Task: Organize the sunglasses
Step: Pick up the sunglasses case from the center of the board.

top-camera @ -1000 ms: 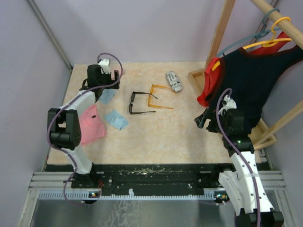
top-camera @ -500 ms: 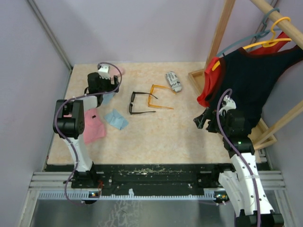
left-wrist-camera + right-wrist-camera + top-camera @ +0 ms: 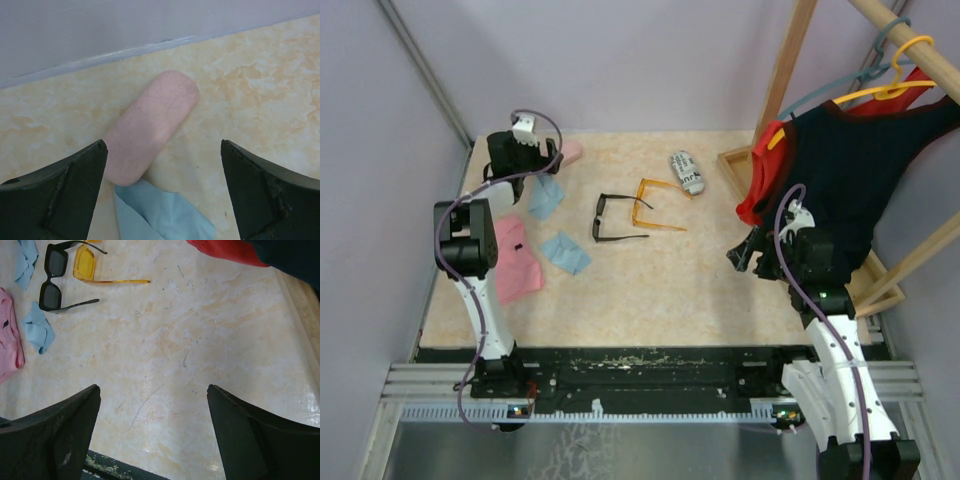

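Top view: my left claw (image 3: 548, 155) has swung to the upper left, at the pink case (image 3: 568, 152). Black sunglasses (image 3: 599, 215) and orange sunglasses (image 3: 639, 203) lie untouched mid-desk (image 3: 670, 275).
Left wrist: claw wide, empty. The case is centre frame, probably my next fetch.
Right wrist: right claw (image 3: 152, 390) wide, empty. Both pairs are upper left.

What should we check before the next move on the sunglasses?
1. State of left pincer, open and empty: ok.
2. State of right pincer, open and empty: ok.
3. A pincer over the sunglasses: not ok; left is above the pink case, right above bare table.
4. Clear top access to black sunglasses and orange sunglasses: ok.
5. Pairs separated: cannot tell; a black temple reaches the orange frame.
6. Temples folded: not ok, both pairs unfolded.
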Robot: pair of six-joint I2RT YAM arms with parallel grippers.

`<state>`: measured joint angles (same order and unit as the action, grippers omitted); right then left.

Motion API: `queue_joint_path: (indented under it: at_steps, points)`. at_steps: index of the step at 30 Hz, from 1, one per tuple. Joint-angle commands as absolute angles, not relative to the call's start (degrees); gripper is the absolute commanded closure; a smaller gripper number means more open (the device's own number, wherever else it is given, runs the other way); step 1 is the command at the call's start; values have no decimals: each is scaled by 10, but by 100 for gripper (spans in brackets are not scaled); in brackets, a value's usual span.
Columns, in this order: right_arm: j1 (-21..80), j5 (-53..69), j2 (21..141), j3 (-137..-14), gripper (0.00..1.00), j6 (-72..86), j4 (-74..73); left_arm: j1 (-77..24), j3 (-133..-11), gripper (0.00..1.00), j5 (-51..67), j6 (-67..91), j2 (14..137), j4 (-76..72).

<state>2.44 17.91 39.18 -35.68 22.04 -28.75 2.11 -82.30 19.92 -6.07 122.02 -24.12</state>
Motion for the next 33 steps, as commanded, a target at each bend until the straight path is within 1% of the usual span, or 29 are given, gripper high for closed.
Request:
queue_joint_path:
  at_steps: [1,8,17,21,27,33]
  points:
    - [19,185,391,-367,12,210,-250,29,-869,0,234,-88,1238,-184]
    - [19,192,418,-370,12,204,-248,30,-881,0,224,-103,1252,-202]
    - [19,191,424,-370,12,206,-249,27,-881,0,226,-108,1253,-210]
    - [19,188,422,-371,12,206,-248,23,-851,0,227,-101,1236,-231]
    - [19,193,419,-371,12,204,-245,7,-785,0,198,-103,1195,-264]
    - [19,198,415,-369,12,202,-242,-45,-756,0,106,-119,1158,-258]
